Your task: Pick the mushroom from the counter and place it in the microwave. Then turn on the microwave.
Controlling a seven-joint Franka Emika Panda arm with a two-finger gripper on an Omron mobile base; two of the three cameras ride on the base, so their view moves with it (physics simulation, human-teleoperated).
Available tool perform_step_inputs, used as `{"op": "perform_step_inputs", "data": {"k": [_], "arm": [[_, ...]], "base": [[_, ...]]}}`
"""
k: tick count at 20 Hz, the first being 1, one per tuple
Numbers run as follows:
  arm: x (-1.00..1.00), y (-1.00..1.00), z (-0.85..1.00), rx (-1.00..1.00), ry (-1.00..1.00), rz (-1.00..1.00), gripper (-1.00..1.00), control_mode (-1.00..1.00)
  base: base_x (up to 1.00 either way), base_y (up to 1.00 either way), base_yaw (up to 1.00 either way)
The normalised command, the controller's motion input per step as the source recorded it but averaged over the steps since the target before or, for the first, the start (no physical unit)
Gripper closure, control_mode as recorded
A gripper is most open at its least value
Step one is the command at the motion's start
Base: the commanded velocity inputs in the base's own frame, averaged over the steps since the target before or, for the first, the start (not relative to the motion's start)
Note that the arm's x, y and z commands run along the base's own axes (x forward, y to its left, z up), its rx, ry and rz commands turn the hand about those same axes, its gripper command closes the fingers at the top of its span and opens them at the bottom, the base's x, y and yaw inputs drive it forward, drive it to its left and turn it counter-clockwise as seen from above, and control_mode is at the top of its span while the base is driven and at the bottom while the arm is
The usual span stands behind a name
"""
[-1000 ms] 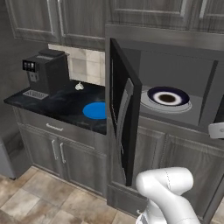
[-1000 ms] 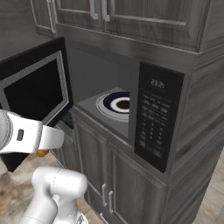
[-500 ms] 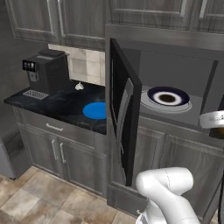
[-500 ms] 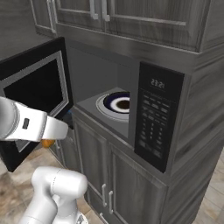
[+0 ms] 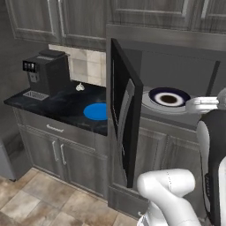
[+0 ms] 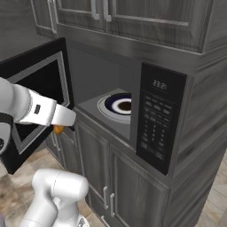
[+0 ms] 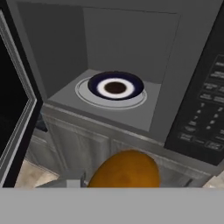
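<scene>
holding the mushroom in the claw — before the open microwave.

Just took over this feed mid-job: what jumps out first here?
The microwave stands wide open, its door swung out left, with a dark-rimmed plate inside. The hand holds the orange mushroom just outside the opening. A blue disc lies on the counter.

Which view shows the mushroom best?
Hand view: the mushroom sits large and orange at the bottom, facing the open microwave. Right base view gives an orange sliver under the tool. Left base view adds nothing.
</scene>
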Motion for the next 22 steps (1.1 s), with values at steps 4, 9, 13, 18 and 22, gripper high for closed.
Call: {"op": "perform_step_inputs", "data": {"k": [4,9,13,18,22], "arm": [[0.56,-0.06,-0.13,0.00,-0.08,0.00,1.00,-1.00],[0.50,-0.10,-0.18,0.00,-0.07,0.01,1.00,-1.00],[0.46,-0.18,-0.17,0.00,-0.01,0.04,1.00,-1.00],[0.39,-0.17,-0.11,0.00,0.00,0.04,1.00,-1.00],[0.32,-0.09,-0.08,0.00,0.00,0.03,1.00,-1.00]], "base": [[0.00,0.00,0.00],[0.00,0.00,0.00],[0.00,0.00,0.00],[0.00,0.00,0.00],[0.00,0.00,0.00]]}}
